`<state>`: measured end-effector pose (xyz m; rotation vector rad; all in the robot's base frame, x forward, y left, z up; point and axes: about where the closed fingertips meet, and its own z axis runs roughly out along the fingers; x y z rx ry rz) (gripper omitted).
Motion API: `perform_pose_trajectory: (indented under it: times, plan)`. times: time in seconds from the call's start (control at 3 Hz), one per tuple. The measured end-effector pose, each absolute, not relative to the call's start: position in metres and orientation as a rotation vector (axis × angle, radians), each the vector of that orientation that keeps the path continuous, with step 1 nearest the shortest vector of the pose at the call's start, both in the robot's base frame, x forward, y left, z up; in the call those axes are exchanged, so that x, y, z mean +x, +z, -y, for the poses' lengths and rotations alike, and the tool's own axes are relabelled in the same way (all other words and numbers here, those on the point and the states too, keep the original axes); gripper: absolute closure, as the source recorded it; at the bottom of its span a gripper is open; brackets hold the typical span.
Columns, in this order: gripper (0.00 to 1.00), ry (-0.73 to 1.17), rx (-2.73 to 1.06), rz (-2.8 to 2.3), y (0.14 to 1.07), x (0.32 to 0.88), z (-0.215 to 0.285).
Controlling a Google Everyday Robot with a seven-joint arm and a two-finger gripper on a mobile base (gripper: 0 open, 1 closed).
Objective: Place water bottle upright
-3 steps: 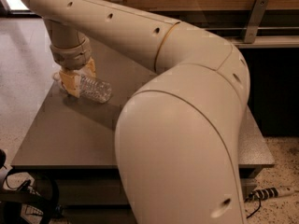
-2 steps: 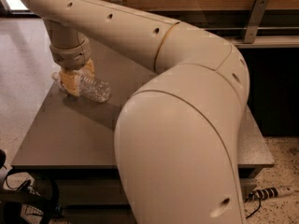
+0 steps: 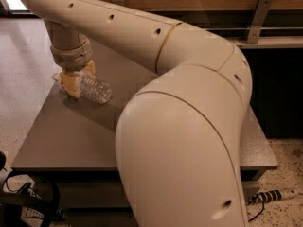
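The bottle (image 3: 98, 91) lies on its side near the far left corner of the desk (image 3: 71, 136), its clear ribbed body pointing right and slightly toward the camera. Its neck end sits between the tan fingers (image 3: 70, 84) of the tool (image 3: 78, 82), which reaches straight down from above and grasps the bottle there, one finger on the near side and one behind. The big cream arm (image 3: 180, 126) fills the foreground and hides much of the desk's right half. Speckled floor (image 3: 21, 51) lies beyond on the left.
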<state>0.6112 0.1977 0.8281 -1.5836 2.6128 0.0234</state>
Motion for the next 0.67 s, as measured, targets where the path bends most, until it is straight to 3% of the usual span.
perform_pose_trajectory:
  times: [0.67]
  plan:
    - [1.00, 0.051, -1.640, -2.350, 0.901, 0.616, -0.185]
